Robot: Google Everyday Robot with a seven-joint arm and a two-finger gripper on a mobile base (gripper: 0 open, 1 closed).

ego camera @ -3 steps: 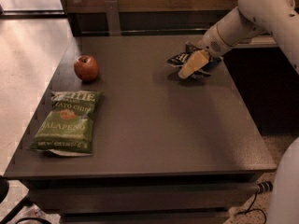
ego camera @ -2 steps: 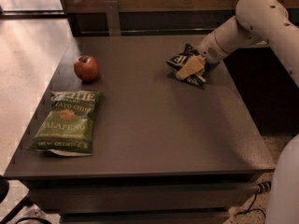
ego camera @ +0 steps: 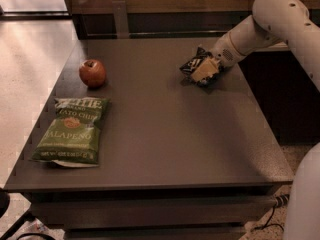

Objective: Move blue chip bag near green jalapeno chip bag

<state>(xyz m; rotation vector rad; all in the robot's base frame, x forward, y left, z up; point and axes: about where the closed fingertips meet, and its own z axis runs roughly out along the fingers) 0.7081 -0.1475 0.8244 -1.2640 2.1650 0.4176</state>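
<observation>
The blue chip bag is at the far right of the dark table, crumpled and dark with white lettering. My gripper comes in from the right on the white arm and is shut on the bag, its pale fingers covering the bag's right part. The bag looks held just at the table's surface. The green jalapeno chip bag lies flat near the front left corner of the table, far from the gripper.
A red apple stands at the left, just behind the green bag. A dark counter and a wooden wall run along the back. The table's right edge is close beside the arm.
The arm has come down a little and the gripper has closed, bunching up the blue bag in place. The green bag and the apple have not moved.
</observation>
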